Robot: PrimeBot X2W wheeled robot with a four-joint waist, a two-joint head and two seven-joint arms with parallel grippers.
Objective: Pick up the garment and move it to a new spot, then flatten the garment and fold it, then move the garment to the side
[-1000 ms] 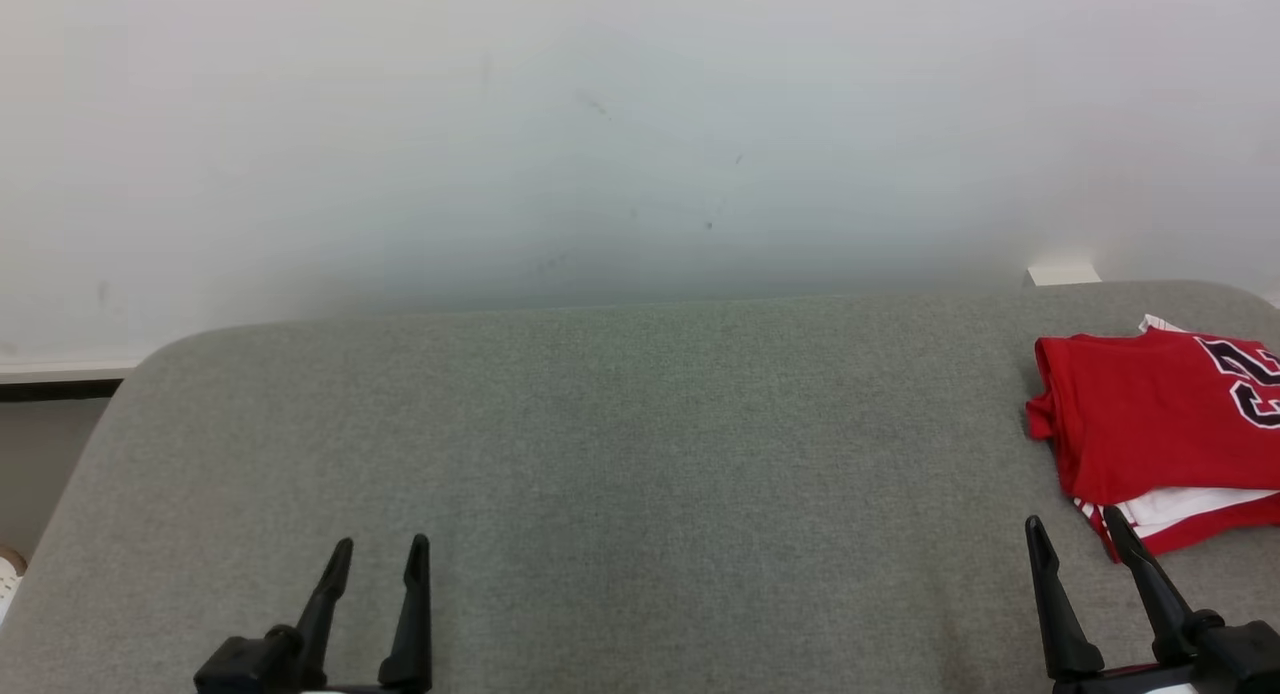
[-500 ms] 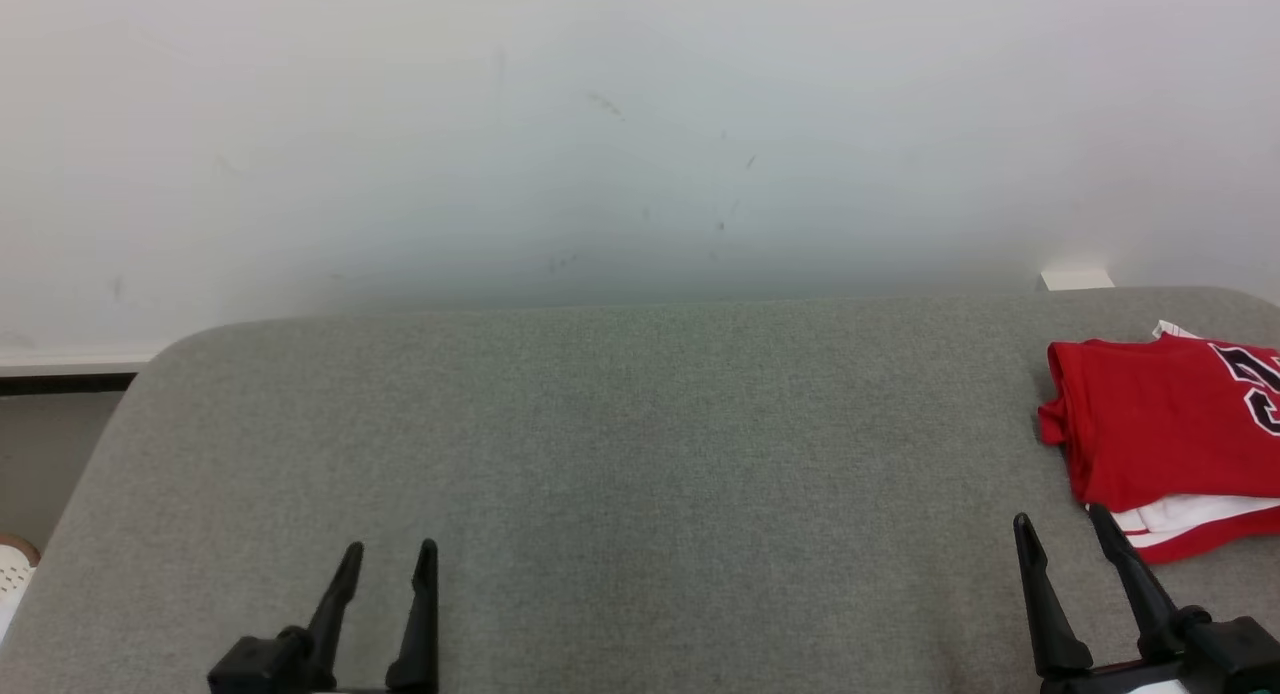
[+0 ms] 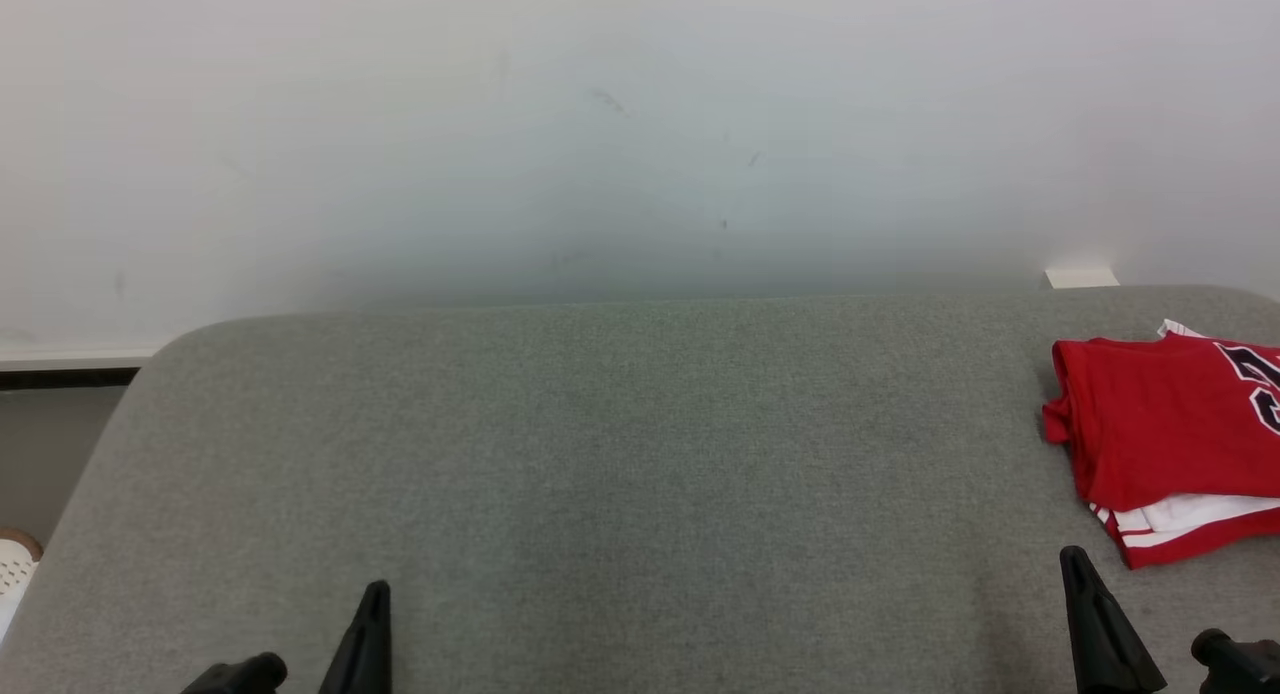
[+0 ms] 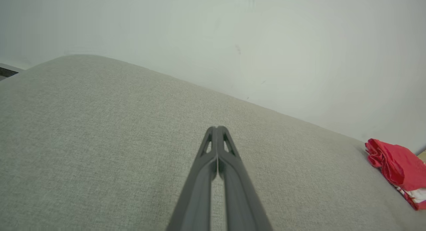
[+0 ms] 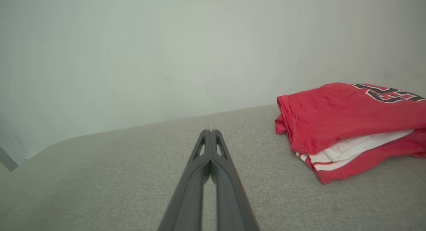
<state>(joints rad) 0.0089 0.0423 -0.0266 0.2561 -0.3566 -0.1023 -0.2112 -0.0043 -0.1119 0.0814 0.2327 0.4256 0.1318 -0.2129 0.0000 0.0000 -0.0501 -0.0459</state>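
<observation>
Spread a second ago, the left hand (image 4: 217, 127) and right hand (image 5: 210, 131) are now clenched, empty, above the grey bench (image 3: 640, 454). The folded red garment (image 5: 339, 114) lies near the right one.

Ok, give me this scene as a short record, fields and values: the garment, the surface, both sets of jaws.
garment: folded red jersey with white trim and dark numerals
garment place: right end of the surface
surface: grey fabric-covered pad
left jaws: shut, empty, over bare fabric
right jaws: shut, empty, apart from the jersey
backdrop: plain pale wall
</observation>
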